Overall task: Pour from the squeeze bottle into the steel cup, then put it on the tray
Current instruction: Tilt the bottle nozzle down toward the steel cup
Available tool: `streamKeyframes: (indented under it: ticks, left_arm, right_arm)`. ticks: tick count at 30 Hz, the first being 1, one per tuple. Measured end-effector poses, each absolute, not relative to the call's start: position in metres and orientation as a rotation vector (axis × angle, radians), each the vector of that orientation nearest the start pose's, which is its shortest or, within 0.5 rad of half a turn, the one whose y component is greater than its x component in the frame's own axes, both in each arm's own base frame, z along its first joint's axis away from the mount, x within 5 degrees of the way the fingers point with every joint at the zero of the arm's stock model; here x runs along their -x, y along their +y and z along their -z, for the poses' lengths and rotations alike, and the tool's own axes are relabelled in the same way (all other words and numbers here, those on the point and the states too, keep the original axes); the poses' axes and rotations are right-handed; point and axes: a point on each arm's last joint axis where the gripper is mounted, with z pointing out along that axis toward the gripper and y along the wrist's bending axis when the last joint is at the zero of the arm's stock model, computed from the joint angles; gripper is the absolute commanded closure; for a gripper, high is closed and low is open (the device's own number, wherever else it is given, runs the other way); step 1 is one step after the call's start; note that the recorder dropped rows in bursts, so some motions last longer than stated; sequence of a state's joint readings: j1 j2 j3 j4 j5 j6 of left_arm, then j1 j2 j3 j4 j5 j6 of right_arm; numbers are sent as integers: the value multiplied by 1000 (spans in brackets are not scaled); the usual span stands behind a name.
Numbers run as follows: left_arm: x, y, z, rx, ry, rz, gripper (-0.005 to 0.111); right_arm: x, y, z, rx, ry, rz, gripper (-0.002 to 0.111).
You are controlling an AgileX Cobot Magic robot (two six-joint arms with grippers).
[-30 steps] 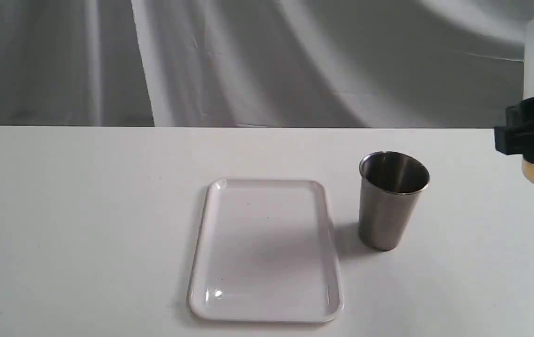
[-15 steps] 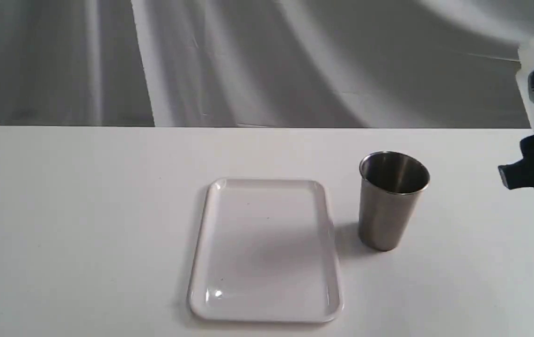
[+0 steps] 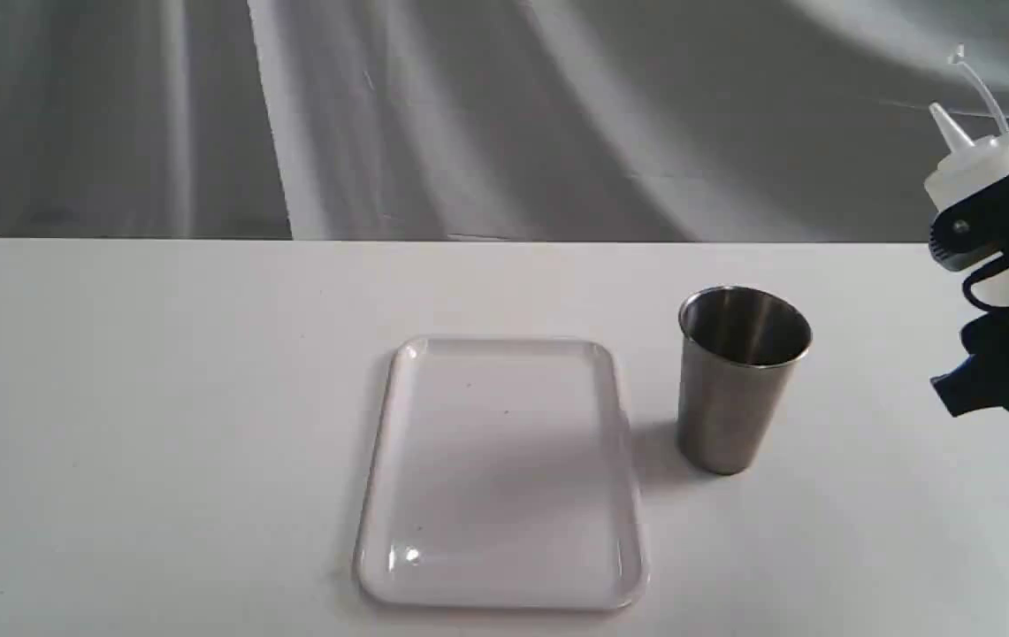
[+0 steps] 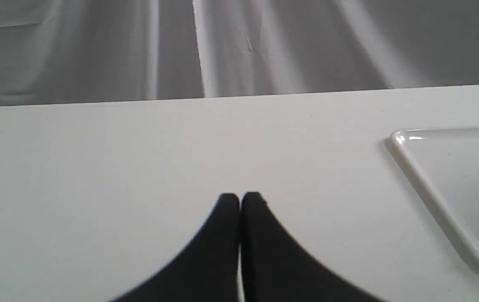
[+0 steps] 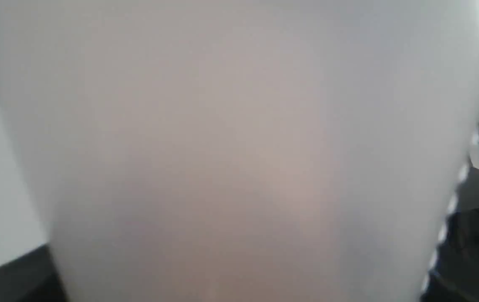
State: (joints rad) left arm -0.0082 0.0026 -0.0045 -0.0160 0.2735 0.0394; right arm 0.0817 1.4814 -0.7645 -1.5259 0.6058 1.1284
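Exterior view: the tray [image 3: 504,566] lies flat in the middle of the bench [image 3: 159,398], nearer the front edge. The cup [image 3: 738,389] stands upright just beside the tray's right side, toward its back corner, not touching it. Toward the bench's right edge, the right gripper [image 3: 1004,301] clamps the bottle [image 3: 973,172] from both sides and holds it clear of the bench top, well apart from the cup. The bottle leans, its nozzle pointing up and toward the left edge; a little yellowish liquid shows at its base.

Left wrist view: the left gripper [image 4: 239,199] has its fingers pressed together with nothing between them, high over bare bench. One rounded corner of the tray [image 4: 428,188] shows nearby.

Right wrist view: the blurred white wall of the bottle [image 5: 239,151] fills nearly everything; the fingers cannot be made out here.
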Motion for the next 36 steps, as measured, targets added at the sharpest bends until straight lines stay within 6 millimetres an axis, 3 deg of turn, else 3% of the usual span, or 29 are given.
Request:
streamKeyframes:
  ticks: [21,29,36]
  left_arm:
    - [-55,-1,-190,-31,1755,-8,107]
    - [-55,-1,-190,-31,1755,-8,107]
    - [-55,-1,-190,-31,1755,-8,107]
  right_arm:
    - [-290,-34,-237,194,2176,955,108]
    - [-294,-34,-241,278,2122,1000,108]
    - [-298,-42,-228,282,2151,1081,108]
